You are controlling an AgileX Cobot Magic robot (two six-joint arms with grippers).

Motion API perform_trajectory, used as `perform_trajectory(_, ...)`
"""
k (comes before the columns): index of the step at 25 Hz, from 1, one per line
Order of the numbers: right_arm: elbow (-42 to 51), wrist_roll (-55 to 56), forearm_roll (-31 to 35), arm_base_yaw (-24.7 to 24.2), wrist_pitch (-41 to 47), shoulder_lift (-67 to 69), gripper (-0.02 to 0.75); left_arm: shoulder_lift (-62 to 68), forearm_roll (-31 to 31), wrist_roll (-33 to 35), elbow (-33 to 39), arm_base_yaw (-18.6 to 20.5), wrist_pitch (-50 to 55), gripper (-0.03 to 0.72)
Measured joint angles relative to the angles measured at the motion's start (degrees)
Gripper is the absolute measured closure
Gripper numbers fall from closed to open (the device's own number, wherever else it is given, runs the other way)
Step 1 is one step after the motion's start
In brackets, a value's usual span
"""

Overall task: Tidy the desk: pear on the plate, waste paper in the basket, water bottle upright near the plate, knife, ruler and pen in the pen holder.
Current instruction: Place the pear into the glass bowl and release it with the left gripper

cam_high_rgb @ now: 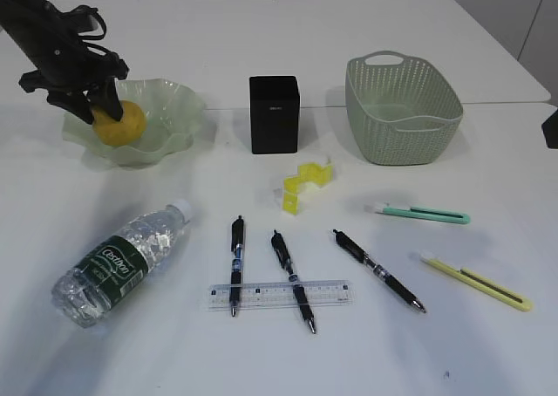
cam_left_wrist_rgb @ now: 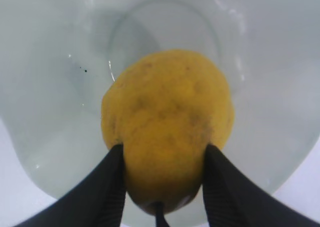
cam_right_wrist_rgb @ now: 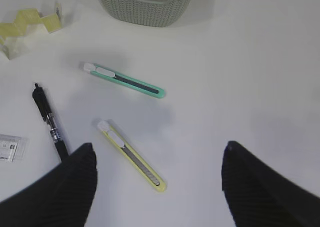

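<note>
The bench carries three black pens, two utility knives, one teal and one yellow, one clear ruler, one water bottle, one pear, one green plate, one black pen holder, one basket, and one folded yellow paper strip.

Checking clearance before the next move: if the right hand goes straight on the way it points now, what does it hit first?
Probably the yellow knife: in the right wrist view it lies between the open fingers of the right hand, nearest them. The green knife sits beyond. Depth is unclear, so it might meet bare desk instead.
</note>
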Motion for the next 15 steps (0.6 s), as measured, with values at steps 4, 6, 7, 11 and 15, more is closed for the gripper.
perform_trajectory(4, 0.00, 0.00, 0.00, 0.00, 0.00, 0.00, 0.162, 0.08, 0.00, 0.00, 0.00, 0.00, 0.00, 0.372)
perform_trajectory(6, 0.00, 0.00, 0.00, 0.00, -0.07, 0.00, 0.162, 0.36, 0.00, 0.00, 0.00, 0.00, 0.00, 0.372)
perform_trajectory(7, 0.00, 0.00, 0.00, 0.00, -0.07, 0.00, 0.162, 0.52, 0.00, 0.00, 0.00, 0.00, 0.00, 0.372)
perform_trajectory(11, 0.00, 0.00, 0.00, 0.00, -0.07, 0.00, 0.162, 1.13, 0.00, 0.00, 0.00, 0.00, 0.09, 0.371)
perform_trajectory(15, 0.00, 0.00, 0.00, 0.00, -0.07, 0.00, 0.162, 1.13, 0.00, 0.00, 0.00, 0.00, 0.12, 0.371)
